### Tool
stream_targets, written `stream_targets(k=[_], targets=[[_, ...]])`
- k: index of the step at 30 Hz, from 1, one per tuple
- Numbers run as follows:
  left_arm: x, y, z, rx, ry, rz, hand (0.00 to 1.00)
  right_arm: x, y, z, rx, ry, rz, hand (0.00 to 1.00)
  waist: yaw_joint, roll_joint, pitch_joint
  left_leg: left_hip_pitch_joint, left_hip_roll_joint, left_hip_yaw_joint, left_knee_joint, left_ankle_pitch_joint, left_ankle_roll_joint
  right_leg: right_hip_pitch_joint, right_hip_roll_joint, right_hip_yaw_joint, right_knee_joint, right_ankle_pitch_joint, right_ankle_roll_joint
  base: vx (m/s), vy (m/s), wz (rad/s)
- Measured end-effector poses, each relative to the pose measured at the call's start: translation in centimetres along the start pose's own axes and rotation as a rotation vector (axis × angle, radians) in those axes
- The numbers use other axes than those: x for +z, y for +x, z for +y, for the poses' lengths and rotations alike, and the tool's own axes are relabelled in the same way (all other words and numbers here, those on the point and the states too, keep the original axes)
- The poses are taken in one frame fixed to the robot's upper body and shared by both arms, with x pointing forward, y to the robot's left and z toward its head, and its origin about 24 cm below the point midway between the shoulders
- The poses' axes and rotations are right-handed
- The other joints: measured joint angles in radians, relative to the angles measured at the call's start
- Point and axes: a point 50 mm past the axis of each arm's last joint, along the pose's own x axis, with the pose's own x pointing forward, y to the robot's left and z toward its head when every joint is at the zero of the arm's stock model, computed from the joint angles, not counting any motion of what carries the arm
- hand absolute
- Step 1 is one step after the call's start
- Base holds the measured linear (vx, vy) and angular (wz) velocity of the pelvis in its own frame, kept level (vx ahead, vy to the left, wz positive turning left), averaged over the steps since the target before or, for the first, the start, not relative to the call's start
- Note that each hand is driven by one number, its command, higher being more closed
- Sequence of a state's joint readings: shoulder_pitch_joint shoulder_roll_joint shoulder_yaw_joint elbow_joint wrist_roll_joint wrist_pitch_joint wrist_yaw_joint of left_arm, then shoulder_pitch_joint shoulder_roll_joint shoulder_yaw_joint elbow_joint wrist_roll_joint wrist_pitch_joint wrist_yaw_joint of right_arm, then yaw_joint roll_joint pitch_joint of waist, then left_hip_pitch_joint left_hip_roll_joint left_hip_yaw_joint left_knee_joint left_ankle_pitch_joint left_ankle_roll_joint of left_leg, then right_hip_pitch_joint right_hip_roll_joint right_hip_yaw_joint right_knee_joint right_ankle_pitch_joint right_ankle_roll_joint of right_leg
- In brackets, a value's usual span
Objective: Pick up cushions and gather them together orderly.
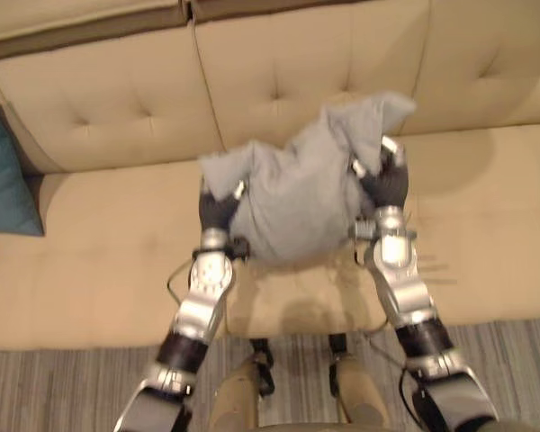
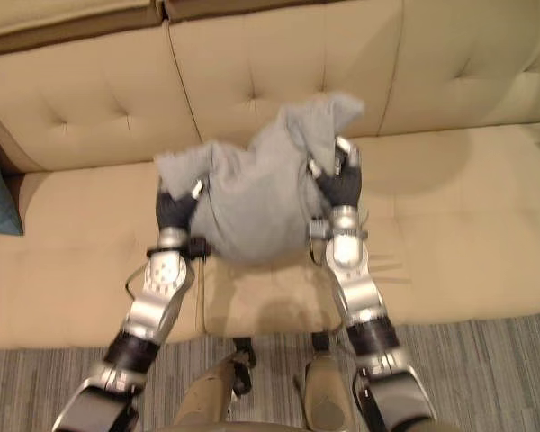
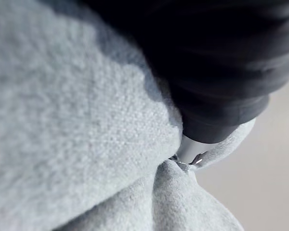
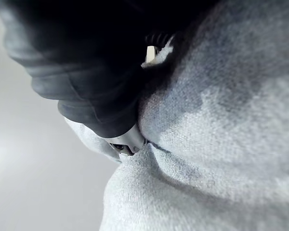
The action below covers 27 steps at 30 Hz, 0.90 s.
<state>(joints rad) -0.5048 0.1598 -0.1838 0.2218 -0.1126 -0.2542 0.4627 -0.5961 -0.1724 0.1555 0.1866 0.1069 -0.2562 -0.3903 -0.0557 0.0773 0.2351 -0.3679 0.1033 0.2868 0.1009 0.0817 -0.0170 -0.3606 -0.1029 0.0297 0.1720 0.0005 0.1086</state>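
Note:
A soft grey cushion [image 1: 297, 193] hangs crumpled between my two hands, lifted off the beige sofa seat [image 1: 99, 261]. My left hand [image 1: 218, 209] grips its left side and my right hand [image 1: 384, 184] grips its right side, a little higher. In the left wrist view the fingers of the left hand [image 3: 216, 72] sink into the grey cushion [image 3: 77, 120]. In the right wrist view the right hand [image 4: 86, 62] pinches a fold of the grey cushion [image 4: 221, 144]. A teal cushion [image 1: 2, 180] leans at the sofa's far left end.
The sofa's tufted backrest [image 1: 288, 63] rises behind the held cushion. Bare seat stretches to both sides of my hands. A striped grey carpet [image 1: 63, 387] lies in front of the sofa.

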Motion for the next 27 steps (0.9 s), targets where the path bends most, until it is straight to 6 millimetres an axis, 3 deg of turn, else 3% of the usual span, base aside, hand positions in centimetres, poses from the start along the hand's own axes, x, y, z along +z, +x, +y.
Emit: stream_targets(k=[2, 6, 8, 9, 10, 14, 20, 24, 27], targets=[[1.6, 2.0, -0.1, 0.03, 0.007, -0.065, 1.0, 1.3, 1.8, 0.6, -0.013, 0.003, -0.052, 1.0, 0.009, 0.0, 0.026, -0.007, 0.0, -0.004, -0.001, 0.008, -0.004, -0.008, 0.003, 0.001, 0.0, 0.008, -0.002, -0.13, 0.016, 0.02], [6.5, 7.4, -0.2, 0.101, 0.02, -0.23, 1.0, 4.7, 6.9, 1.2, -0.079, 0.013, -0.153, 1.0, 0.023, 0.006, 0.096, -0.042, -0.006, -0.023, -0.07, 0.082, -0.003, -0.067, 0.015, -0.013, 0.008, 0.028, 0.0, -0.12, -0.008, 0.12], [7.2, 8.4, -0.3, 0.109, 0.027, -0.24, 1.0, 5.0, 7.7, 1.3, -0.086, 0.01, -0.152, 1.0, 0.026, 0.006, 0.12, -0.044, -0.006, -0.03, -0.087, 0.095, -0.012, -0.08, 0.016, -0.02, 0.02, 0.028, 0.0, -0.08, -0.028, 0.11], [7.4, 9.1, -0.2, 0.118, 0.036, -0.24, 0.0, 5.0, 8.0, 1.4, -0.088, 0.007, -0.144, 1.0, 0.03, 0.009, 0.123, -0.064, -0.007, -0.035, -0.102, 0.109, -0.01, -0.107, 0.02, -0.023, 0.029, 0.028, 0.0, -0.07, -0.045, 0.06], [7.6, 9.6, -0.2, 0.124, 0.047, -0.234, 0.0, 4.8, 8.2, 1.3, -0.096, 0.004, -0.133, 0.0, 0.033, 0.009, 0.123, -0.082, -0.007, -0.036, -0.107, 0.117, -0.011, -0.132, 0.02, -0.024, 0.04, 0.027, -0.001, -0.05, -0.046, 0.06], [6.4, 10.9, -0.1, 0.141, 0.098, -0.148, 0.0, 3.4, 8.9, 0.7, -0.128, -0.028, -0.045, 0.0, 0.036, 0.013, 0.151, -0.095, -0.015, -0.037, -0.14, 0.148, -0.017, -0.175, 0.018, -0.024, 0.073, 0.026, -0.002, 0.0, 0.0, 0.0], [7.5, 11.8, 0.7, 0.16, 0.088, -0.161, 0.0, 4.5, 9.5, 1.1, -0.12, -0.01, -0.078, 0.0, 0.044, 0.014, 0.17, -0.119, -0.02, -0.048, -0.141, 0.155, -0.023, -0.235, 0.01, -0.027, 0.161, -0.022, -0.012, -0.01, -0.032, 0.08], [8.7, 12.7, 2.5, 0.172, 0.136, -0.195, 0.0, 5.7, 9.7, 0.9, -0.124, 0.008, -0.129, 0.0, 0.044, 0.014, 0.174, -0.13, -0.024, -0.054, -0.191, 0.174, -0.052, -0.292, 0.001, -0.032, 0.219, -0.048, -0.014, -0.02, -0.05, 0.08], [9.5, 13.2, 4.0, 0.201, 0.146, -0.208, 0.0, 7.3, 9.9, 0.3, -0.138, 0.056, -0.184, 0.0, 0.044, 0.015, 0.178, -0.131, -0.027, -0.054, -0.193, 0.179, -0.051, -0.301, -0.002, -0.032, 0.235, -0.05, -0.014, 0.01, -0.041, 0.04]])
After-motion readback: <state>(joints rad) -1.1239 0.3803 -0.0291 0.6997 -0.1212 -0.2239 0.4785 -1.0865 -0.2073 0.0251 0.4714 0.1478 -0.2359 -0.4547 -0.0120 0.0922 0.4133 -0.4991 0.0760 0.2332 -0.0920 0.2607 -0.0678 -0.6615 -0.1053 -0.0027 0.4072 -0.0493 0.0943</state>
